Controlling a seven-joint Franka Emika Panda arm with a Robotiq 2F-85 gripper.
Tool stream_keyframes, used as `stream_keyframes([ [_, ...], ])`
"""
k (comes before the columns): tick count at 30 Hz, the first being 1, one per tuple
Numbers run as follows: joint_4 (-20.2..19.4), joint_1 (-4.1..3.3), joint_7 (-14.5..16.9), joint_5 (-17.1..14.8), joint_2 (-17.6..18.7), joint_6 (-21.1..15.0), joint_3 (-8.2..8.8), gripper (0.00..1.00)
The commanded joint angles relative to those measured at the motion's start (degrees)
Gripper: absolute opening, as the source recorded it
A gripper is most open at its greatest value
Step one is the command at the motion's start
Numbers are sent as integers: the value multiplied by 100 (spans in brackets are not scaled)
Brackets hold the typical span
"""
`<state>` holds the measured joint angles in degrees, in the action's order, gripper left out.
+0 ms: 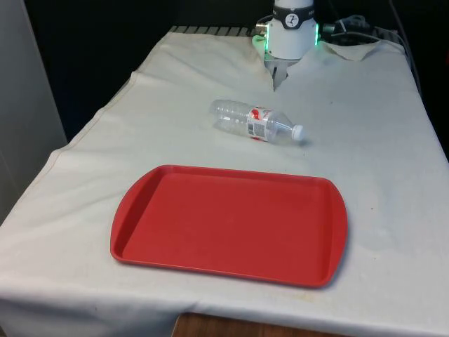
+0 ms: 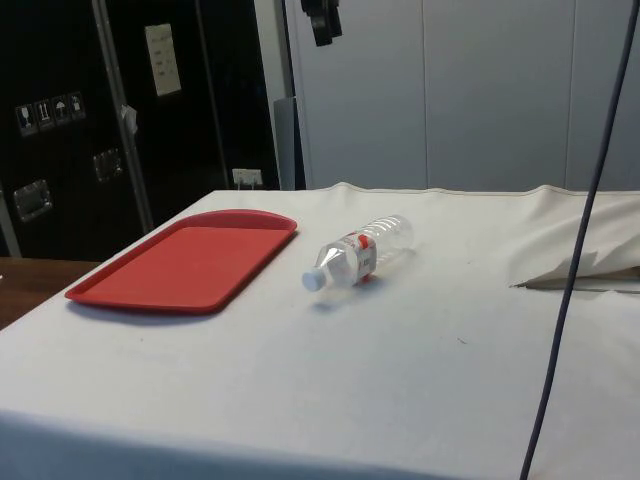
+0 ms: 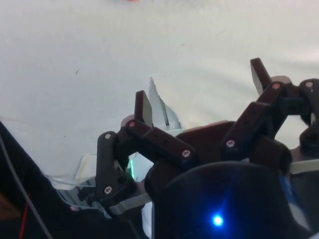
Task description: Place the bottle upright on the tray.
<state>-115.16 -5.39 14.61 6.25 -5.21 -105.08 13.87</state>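
Your red tray (image 1: 231, 225) sat bare near the worktop's (image 1: 379, 175) front edge, toward the front view's middle. Beyond it, the clear bottle (image 1: 258, 122) lay on its side on the cloth, cap pointing right. High above the table, your pincer (image 3: 202, 94) hung spread, holding nothing.
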Motion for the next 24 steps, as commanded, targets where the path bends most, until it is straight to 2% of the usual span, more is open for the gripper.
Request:
stream_keyframes([
  [1,-103,-6,-52,29,-86,-97,-11,100],
  [6,-367,0,-69,34,-286,-189,-34,100],
  [7,-309,0,-23,0,-235,-109,-23,100],
  [9,-504,0,-74,34,-395,-246,-40,100],
  [15,-773,0,-92,40,-630,-344,-57,100],
  [16,-688,0,-46,0,-550,-252,-46,100],
  [17,-819,6,-97,40,-665,-361,-63,100],
  [24,-1215,6,-115,34,-1008,-504,-86,100],
])
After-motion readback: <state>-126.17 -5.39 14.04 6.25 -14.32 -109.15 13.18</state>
